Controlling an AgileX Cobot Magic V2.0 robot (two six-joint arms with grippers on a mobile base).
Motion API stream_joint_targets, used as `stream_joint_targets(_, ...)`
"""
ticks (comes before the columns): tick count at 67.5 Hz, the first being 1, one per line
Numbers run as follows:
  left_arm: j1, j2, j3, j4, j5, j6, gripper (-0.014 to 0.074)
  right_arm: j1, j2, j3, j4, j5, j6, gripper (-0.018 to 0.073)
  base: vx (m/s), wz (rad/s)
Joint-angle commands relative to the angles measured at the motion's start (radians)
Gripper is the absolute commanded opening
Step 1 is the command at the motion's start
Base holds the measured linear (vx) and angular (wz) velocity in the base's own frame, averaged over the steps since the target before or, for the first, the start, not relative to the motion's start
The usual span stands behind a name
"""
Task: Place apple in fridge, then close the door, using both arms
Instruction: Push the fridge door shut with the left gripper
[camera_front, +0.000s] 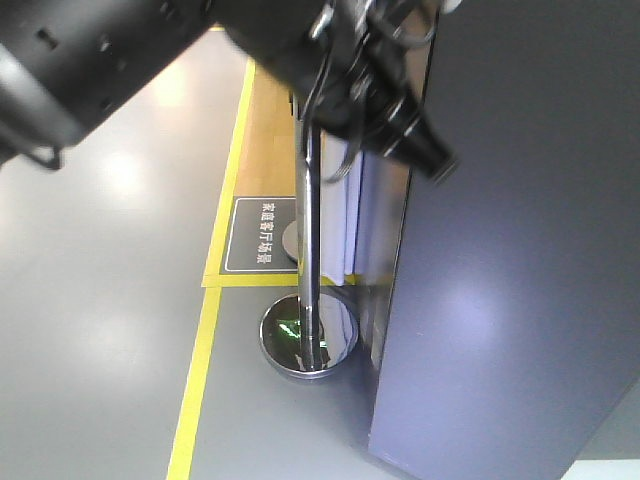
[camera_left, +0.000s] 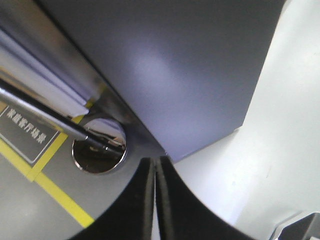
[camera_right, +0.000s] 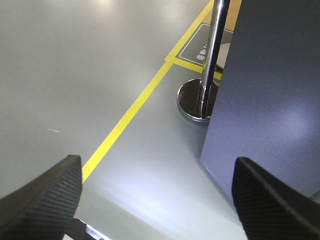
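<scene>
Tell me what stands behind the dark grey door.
Behind the door a chrome pole rises from a round shiny base, beside a yellow floor line. The door covers the rest; the fridge interior cannot be seen.

The flat dark grey fridge door (camera_front: 510, 250) is plain, with a soft bluish-violet sheen where light falls. The glossy pale grey floor (camera_front: 100, 280) shows whitish glare patches and a bright yellow tape line (camera_front: 195, 390) bordering a light wood-toned strip (camera_front: 272, 110). A dark grey floor sign (camera_front: 258, 235) has a thin white border and white characters. The mirror-bright chrome post (camera_front: 311, 200) has a round base (camera_front: 308, 338) with dark, green-tinged reflections. The bulky robot arm (camera_front: 90, 60) is matte black. The left end effector (camera_left: 156, 167) is smooth plain black; the right end effector (camera_right: 157, 175) is black with fine diagonal ribbing on its pads (camera_right: 52, 192)
</scene>
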Motion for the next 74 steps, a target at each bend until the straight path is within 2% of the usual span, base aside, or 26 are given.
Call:
stream_joint_targets(1, 0.003, -0.133, 0.135, 0.013, -0.165, -0.038, -0.0006, -0.002, 0.019, -0.020, 0.006, 0.004, -0.010, 0.0580, 0.00, 0.00)
stream_joint_targets(13, 0.030, -0.360, 0.513, 0.016, -0.393, -0.090, -0.0006, -0.002, 0.019, -0.020, 0.006, -0.007, -0.010, 0.0580, 0.00, 0.00)
stream_joint_targets(27, 0.142, -0.649, 0.901, 0.012, -0.612, -0.182, -0.0006, -0.002, 0.019, -0.020, 0.004, -0.014, -0.008, 0.0580, 0.00, 0.00)
stream_joint_targets(34, 0.186, -0.802, 1.060, 0.012, -0.693, -0.191, -0.0006, -0.002, 0.019, -0.020, 0.004, -0.040, -0.006, 0.0580, 0.00, 0.00)
stream_joint_targets(52, 0.282, -1.165, 1.366, 0.027, -0.782, -0.189, -0.0006, -0.002, 0.019, -0.020, 0.004, -0.115, -0.006, 0.0580, 0.00, 0.00)
stream_joint_targets(62, 0.285, -1.308, 1.478, 0.031, -0.786, -0.189, -0.0006, -0.002, 0.020, -0.020, 0.004, -0.123, -0.006, 0.0580, 0.00, 0.00)
stream_joint_targets(74, 0.285, -1.393, 1.538, 0.031, -0.808, -0.189, -0.0006, -0.002, 0.020, -0.020, 0.004, -0.124, -0.006, 0.0575, 0.00, 0.00)
